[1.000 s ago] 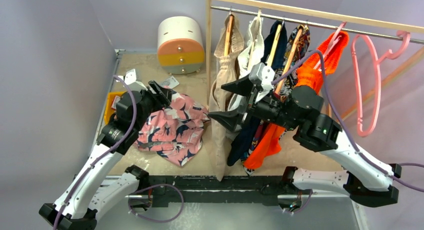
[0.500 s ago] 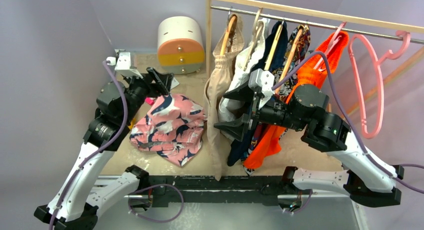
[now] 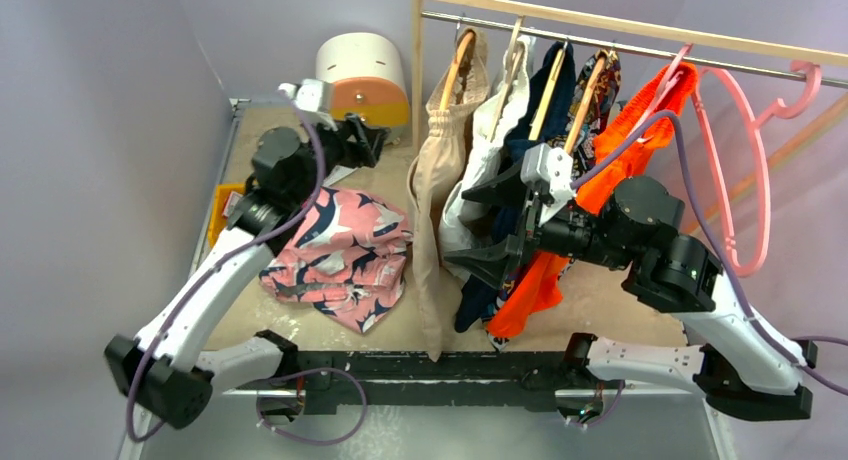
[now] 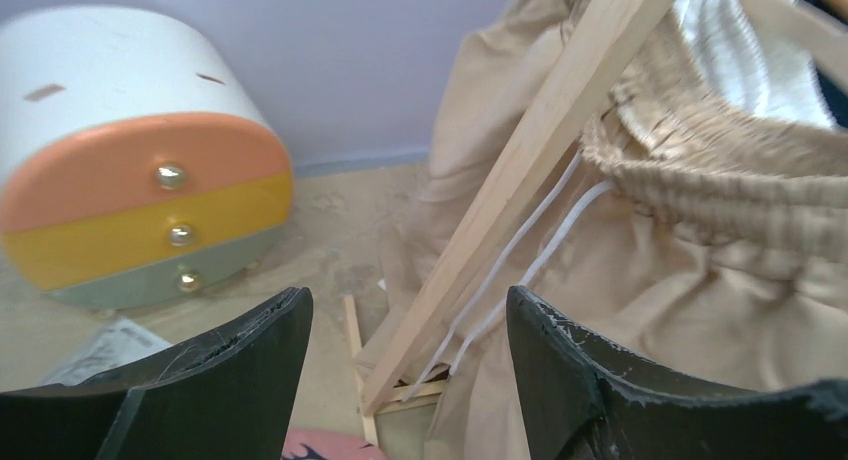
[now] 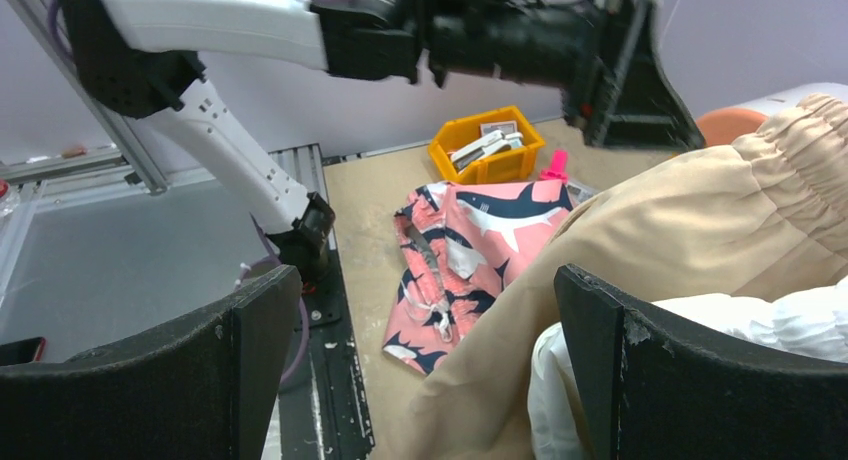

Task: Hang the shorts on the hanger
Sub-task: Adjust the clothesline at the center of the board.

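The pink shark-print shorts (image 3: pixel 340 255) lie crumpled on the table, left of the clothes rack; in the right wrist view the shorts (image 5: pixel 468 248) lie crumpled beyond the jaws. My left gripper (image 3: pixel 352 145) hangs open and empty above and behind them, near the rack's post; the left gripper (image 4: pixel 408 300) has only air between its fingers. My right gripper (image 3: pixel 462 228) stands wide open among the hanging clothes, holding nothing; the right gripper (image 5: pixel 428 280) frames a beige garment. The large pink hanger (image 3: pixel 767 210) hangs bare at the rail's right end.
A wooden rack (image 3: pixel 415 70) carries a beige garment (image 3: pixel 432 190), white, dark patterned and orange clothes (image 3: pixel 630 145). A round drawer box (image 3: pixel 362 75) stands at the back. A yellow bin (image 5: pixel 487 145) sits at the table's left edge.
My left gripper opened, let go of the shorts and rose back towards the drawer box. The shorts lay crumpled on the table. My right arm drew slightly rightward, still open.
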You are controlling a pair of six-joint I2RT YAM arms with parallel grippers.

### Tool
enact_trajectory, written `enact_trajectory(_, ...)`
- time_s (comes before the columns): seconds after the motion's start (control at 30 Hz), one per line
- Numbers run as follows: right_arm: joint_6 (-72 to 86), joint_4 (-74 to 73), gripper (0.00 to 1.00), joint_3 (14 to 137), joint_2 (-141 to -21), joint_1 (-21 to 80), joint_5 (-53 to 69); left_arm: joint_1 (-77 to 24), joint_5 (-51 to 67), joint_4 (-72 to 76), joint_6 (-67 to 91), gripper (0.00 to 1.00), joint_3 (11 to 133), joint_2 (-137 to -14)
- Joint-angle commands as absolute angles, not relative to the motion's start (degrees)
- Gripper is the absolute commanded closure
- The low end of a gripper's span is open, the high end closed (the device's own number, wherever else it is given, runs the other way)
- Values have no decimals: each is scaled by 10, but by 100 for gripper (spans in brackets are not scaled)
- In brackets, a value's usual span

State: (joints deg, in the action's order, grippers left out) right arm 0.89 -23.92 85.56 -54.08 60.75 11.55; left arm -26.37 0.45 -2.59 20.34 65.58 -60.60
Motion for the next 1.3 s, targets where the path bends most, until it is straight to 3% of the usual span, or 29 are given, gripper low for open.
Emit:
enact_trajectory(0.0,8,-250,1,852,-536,609,112,-263,115,118,203,30,644,-668)
enact_trajectory(0.33,37,-249,1,828,-516,608,126,-261,244,233,188,37,655,-766)
enact_trajectory(0.77,42,-264,1,833,-525,609,92,-261,183,280,179,40,658,-834)
enact_trajectory(0.93,42,-272,1,823,-523,609,67,-262,180,308,191,50,657,-850)
enact_trajectory(1.27,44,-276,1,811,-521,609,57,-263,198,352,202,81,647,-849)
